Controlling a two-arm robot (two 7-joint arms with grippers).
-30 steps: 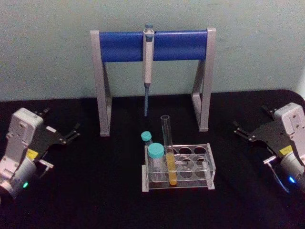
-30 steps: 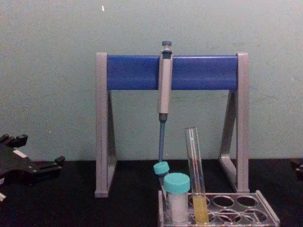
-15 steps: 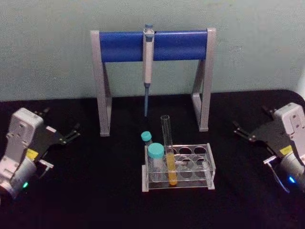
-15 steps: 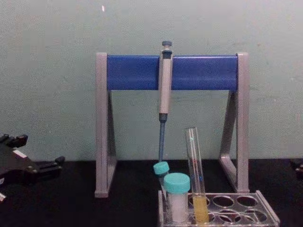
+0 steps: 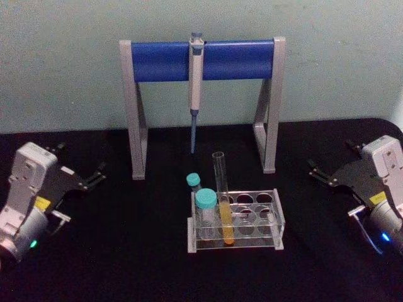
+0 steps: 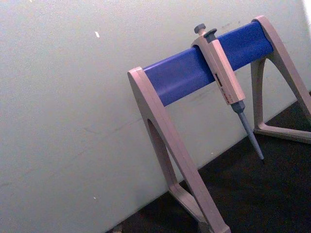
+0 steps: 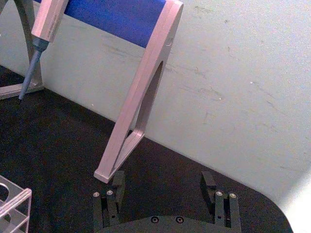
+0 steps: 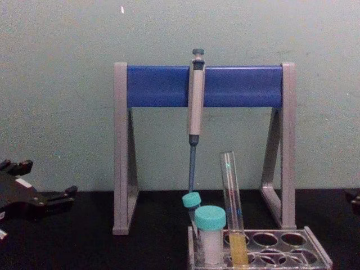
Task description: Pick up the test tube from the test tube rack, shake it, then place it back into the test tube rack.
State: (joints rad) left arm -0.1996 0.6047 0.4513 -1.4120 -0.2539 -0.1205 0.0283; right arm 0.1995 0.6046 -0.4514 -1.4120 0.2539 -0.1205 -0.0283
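A grey-legged stand (image 5: 135, 126) with a blue bar (image 5: 239, 60) sits at the far side of the black table (image 5: 126, 251), against the pale wall (image 5: 63, 63). A pipette (image 5: 196, 75) hangs from the bar's middle, tip down. Nearer, a wide teal-capped tube (image 5: 205, 207) stands upright, a slimmer teal-capped tube (image 5: 193, 181) just behind it.

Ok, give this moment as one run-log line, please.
tall clear glass test tube: standing in low clear plastic rack, not grasped | left gripper: fingers open, far left | right gripper: fingers open, far right
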